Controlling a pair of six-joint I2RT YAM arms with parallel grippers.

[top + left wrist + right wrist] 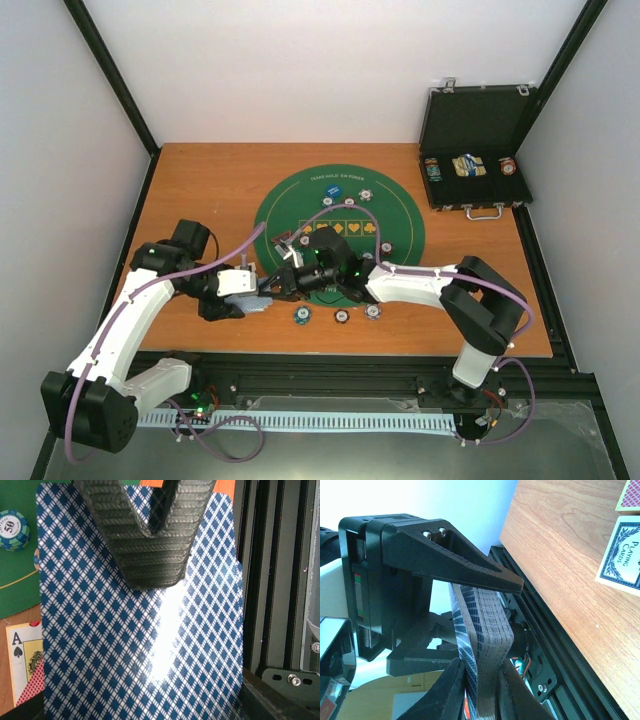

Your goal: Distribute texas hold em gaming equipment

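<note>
My left gripper [255, 297] is shut on a deck of blue diamond-backed playing cards [258, 304] at the front left edge of the green poker mat [400, 215]. The deck's top card [140, 630] fills the left wrist view and hides part of my left fingers. My right gripper [285, 282] meets it from the right. Its jaws [482, 695] are closed on the end of the deck [487, 625], under the left gripper's finger [470, 567]. Striped chips lie on the mat [366, 195] and along its front [342, 316]. I cannot make out the triangle marker.
A black case [475, 120] stands open at the back right with chips and cards inside. Two card boxes [622, 555] lie on the wood. A "50" chip [12, 529] and an ace-of-spades box [22, 655] lie beside the deck. The black rail [330, 375] runs along the front.
</note>
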